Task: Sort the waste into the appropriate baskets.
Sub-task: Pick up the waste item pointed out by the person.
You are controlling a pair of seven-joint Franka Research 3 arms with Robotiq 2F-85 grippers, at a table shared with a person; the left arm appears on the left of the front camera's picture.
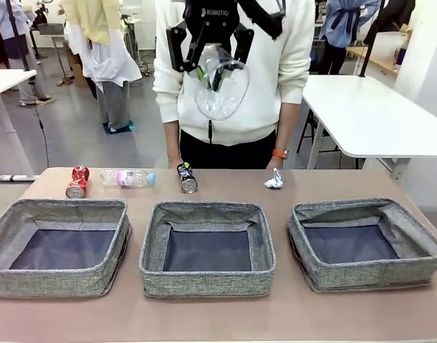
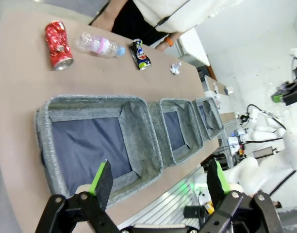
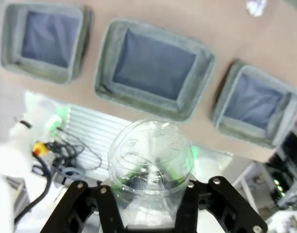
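Step in hand: transport of 1 item. The desk (image 1: 204, 314) carries 3 baskets (image 1: 204, 207), all bare inside. The right hand (image 1: 213, 71) is clenched on the clear plastic (image 1: 222, 96), high above the desk's near edge. Next move, by judgement: descend over the fitting basket, then release. The left hand (image 2: 159, 177) is released and holds nothing. The bottle (image 1: 127, 178), red can (image 1: 77, 181), dark can (image 1: 187, 177) and wad (image 1: 273, 180) lie on the desk beyond the baskets. The front view shows the carry height; the right wrist view shows the grip itself.
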